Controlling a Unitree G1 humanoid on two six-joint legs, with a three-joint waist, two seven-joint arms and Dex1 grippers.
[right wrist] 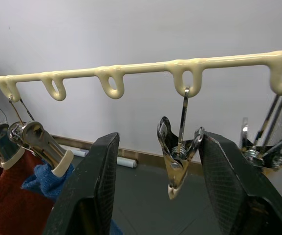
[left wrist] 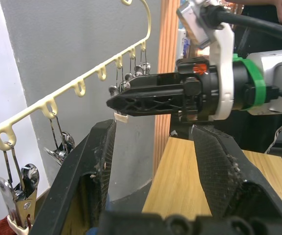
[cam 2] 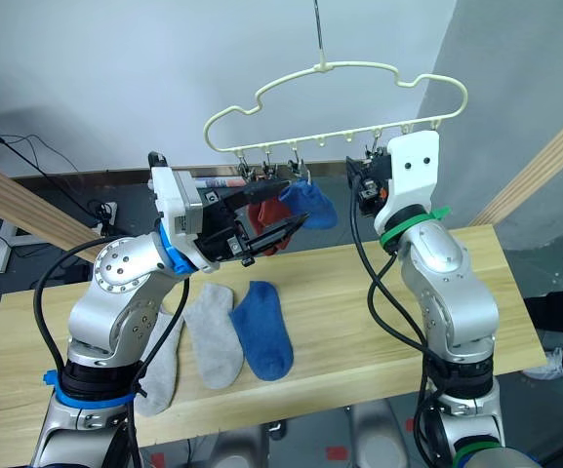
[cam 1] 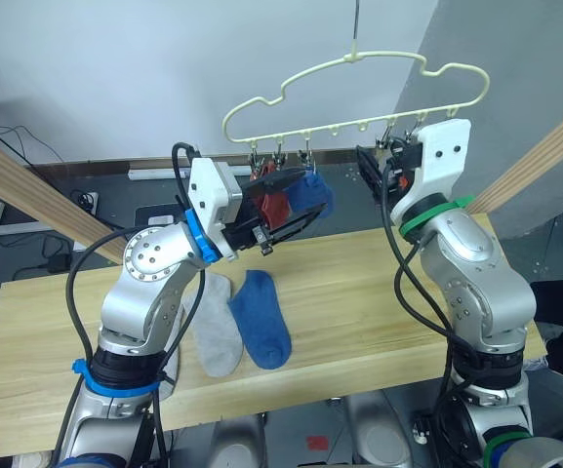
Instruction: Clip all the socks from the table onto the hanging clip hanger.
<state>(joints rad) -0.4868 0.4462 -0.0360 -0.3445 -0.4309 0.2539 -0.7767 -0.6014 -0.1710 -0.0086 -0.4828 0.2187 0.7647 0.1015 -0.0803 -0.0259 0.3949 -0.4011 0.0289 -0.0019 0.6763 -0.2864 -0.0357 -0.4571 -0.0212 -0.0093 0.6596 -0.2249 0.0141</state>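
Hanging red and blue socks, clipped.

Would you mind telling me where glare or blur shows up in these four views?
Right wrist view: bright glints on the metal clip, own fingers soft up close. Left wrist view: near fingers blurred, right gripper sharper. Head views: even light, soft shadows on the table beside the blue sock.
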